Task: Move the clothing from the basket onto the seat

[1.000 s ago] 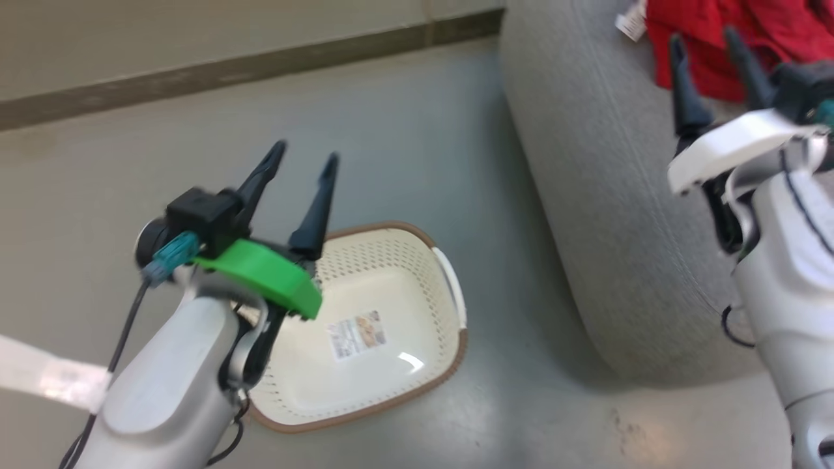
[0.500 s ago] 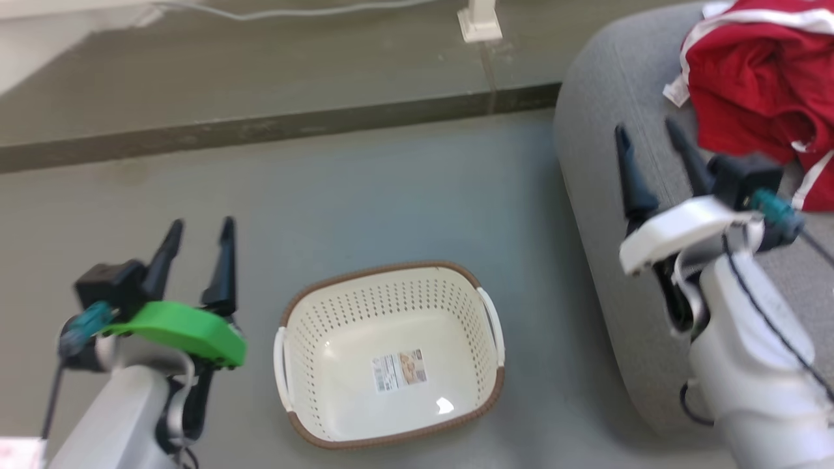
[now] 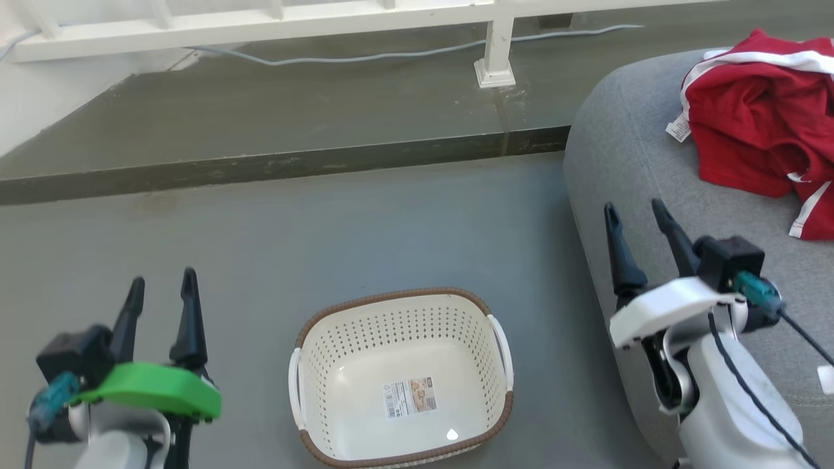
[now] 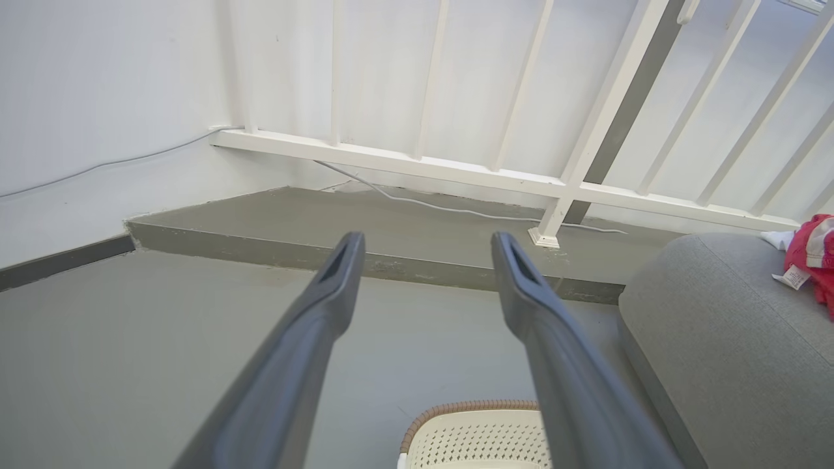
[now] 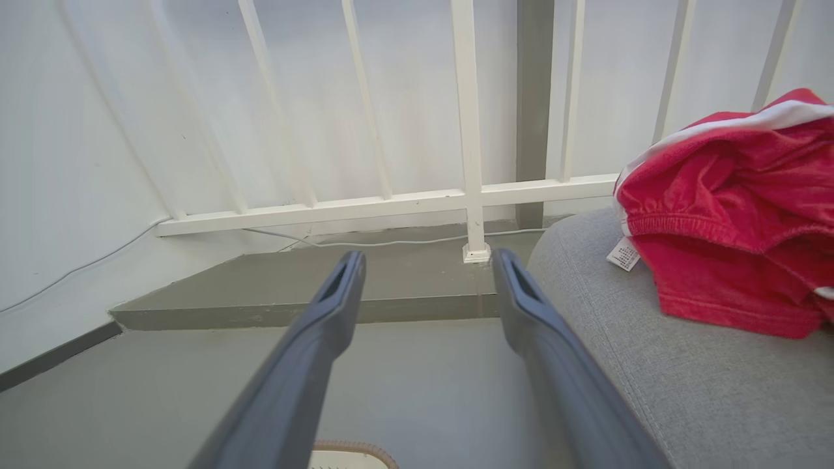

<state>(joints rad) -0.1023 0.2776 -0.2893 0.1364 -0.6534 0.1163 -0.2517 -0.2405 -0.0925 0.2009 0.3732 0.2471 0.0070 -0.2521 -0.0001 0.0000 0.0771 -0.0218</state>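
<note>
The red clothing (image 3: pixel 756 124) with white stripe trim lies bunched on the grey seat (image 3: pixel 625 176) at the upper right; it also shows in the right wrist view (image 5: pixel 730 215) and at the left wrist view's right edge (image 4: pixel 814 254). The cream basket (image 3: pixel 401 378) with its brown rim stands on the floor at bottom centre, holding a paper label (image 3: pixel 410 397) and no fabric. My left gripper (image 3: pixel 163 280) is open, left of the basket, nothing between its fingers. My right gripper (image 3: pixel 635 210) is open at the seat's front edge, below and left of the clothing.
A raised grey step (image 3: pixel 260 163) runs across behind the floor, with a white railing (image 3: pixel 260 19), its post (image 3: pixel 495 58) and a pale cable (image 3: pixel 391 55) on it. Bare grey floor (image 3: pixel 358 228) lies between step and basket.
The whole head picture has shifted, so the camera moved: step and railing now show at the top. Both arms sit lower in the picture. Both grippers stay open.
</note>
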